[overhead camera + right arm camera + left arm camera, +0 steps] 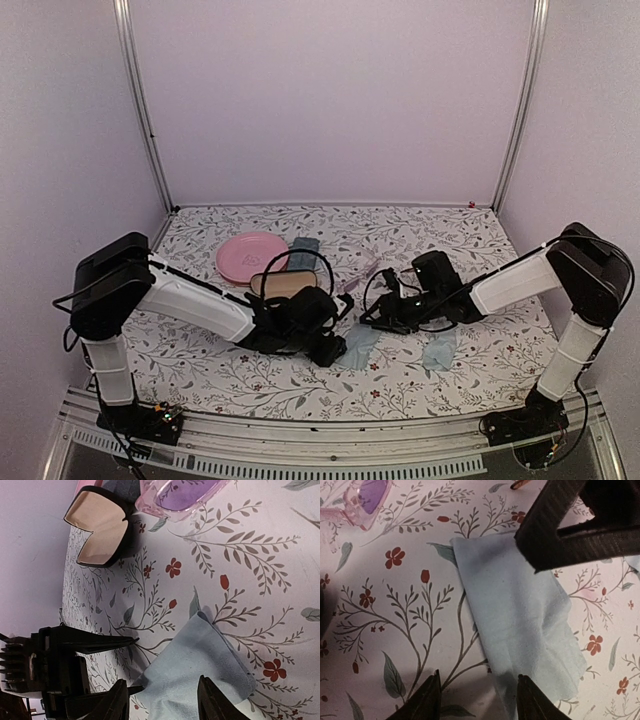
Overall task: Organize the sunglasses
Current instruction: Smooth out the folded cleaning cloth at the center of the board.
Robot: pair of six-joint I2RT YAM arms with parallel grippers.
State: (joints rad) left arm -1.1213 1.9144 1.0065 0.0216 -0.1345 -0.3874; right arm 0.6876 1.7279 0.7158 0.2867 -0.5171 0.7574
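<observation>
Left gripper (479,702): parted, empty, above edge of blue cloth (520,620).
Right gripper (162,702): likewise parted, empty.
Pink sunglasses (365,497): eleven o'clock; I see bare table (395,630) between.

Centre of the floral-printed tabletop (420,235): congested. The left gripper (480,700) and right gripper (162,702) face each other low over a small light blue cloth (520,615), jaws of both parted, with little room between them. Just beyond, left of centre, stand the pale pink translucent sunglasses (360,270), open black oval case (285,283), round pink plate (250,256) and grey-blue rectangular case (304,246). Passage is free along the far strip and right rear corner. A second light blue cloth (440,350) lies flat at right front.
</observation>
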